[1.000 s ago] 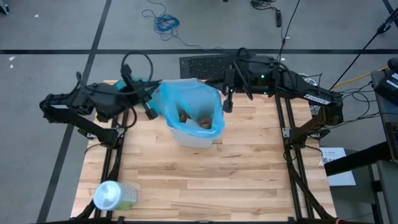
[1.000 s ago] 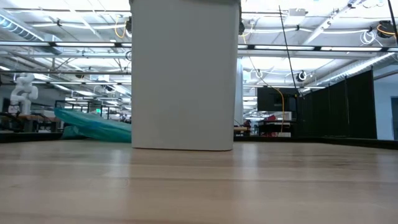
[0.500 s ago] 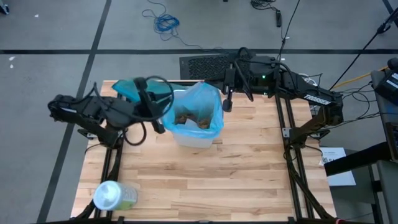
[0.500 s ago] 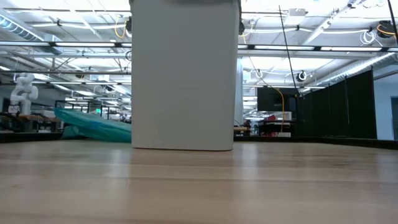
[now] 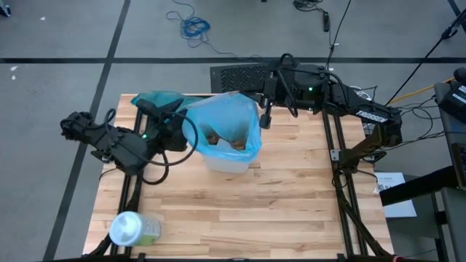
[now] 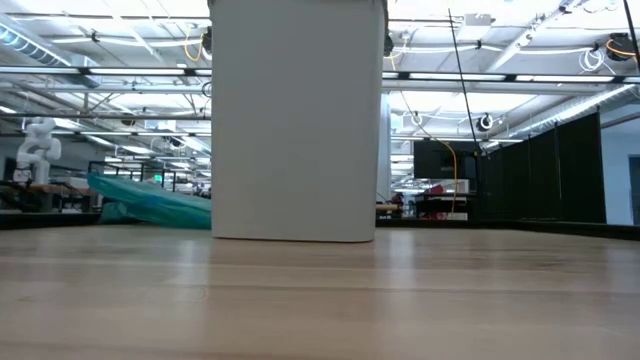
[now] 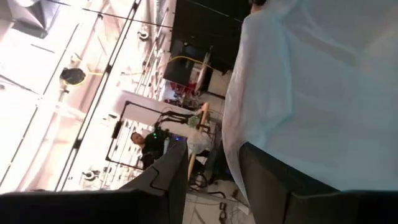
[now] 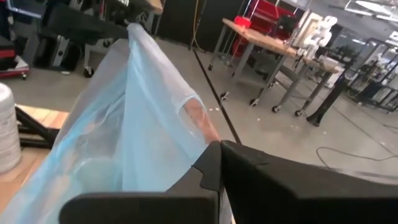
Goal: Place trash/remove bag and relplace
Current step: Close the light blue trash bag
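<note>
A white bin (image 5: 227, 161) stands at the table's far middle and fills the low view as a tall white bin wall (image 6: 297, 120). The light-blue bag (image 5: 222, 120) lines it and rises above its rim, with brown paper trash (image 5: 222, 137) inside. My right gripper (image 5: 266, 116) is shut on the bag's right rim. My left gripper (image 5: 185, 132) stands open and level at the bag's left side. In the left wrist view its two fingers show a gap (image 7: 211, 163), with the bag's film (image 7: 311, 93) beside one finger. My left gripper has one finger (image 7: 267, 180) close against the bag's left wall; I cannot tell whether it touches. My right gripper pinches the bag's upper rim (image 8: 194, 149) on its right side between its shut fingers, coming in about level from the table's far right. The film runs up taut to the fingers, and the rest stays in the bin.
A darker teal bag (image 5: 156, 100) lies at the far left of the table, also seen as a teal heap (image 6: 150, 205) left of the bin. A pale-green container with a white lid (image 5: 131, 229) lies at the near left corner. Bare wood lies in front of the bin.
My left arm has swung toward the table's near edge and its wrist has rolled. Its gripper, which was at the bag's left rim, has opened and come off it. The bag's left side has slackened a little. My right gripper has kept still.
</note>
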Tool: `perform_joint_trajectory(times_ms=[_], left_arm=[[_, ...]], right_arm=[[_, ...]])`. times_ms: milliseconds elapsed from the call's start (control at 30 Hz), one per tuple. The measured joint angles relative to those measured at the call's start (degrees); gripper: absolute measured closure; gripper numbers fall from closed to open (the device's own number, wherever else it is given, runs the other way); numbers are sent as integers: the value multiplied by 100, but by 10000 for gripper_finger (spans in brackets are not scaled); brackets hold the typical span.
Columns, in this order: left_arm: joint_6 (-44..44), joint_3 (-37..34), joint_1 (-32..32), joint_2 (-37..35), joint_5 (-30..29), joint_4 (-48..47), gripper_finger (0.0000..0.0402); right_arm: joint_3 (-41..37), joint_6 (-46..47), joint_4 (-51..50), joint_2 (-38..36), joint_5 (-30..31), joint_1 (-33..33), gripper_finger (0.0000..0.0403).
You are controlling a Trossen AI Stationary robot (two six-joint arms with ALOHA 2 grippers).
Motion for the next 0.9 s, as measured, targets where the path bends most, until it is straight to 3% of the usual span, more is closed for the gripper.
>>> perform_joint_trajectory(times_ms=[500,633,767,900], left_arm=[[-322,-11,-189,214,71,-9,262],[-992,-9,-245,225,207,-116,262],[-2035,-9,-239,217,333,-856,262],[-3452,-9,-228,176,1061,-1844,262]], right_arm=[[0,-6,212,18,-4,-61,403],[0,94,153,57,-20,-132,403],[0,92,-25,123,-25,-131,403],[0,104,-137,186,-37,-131,403]])
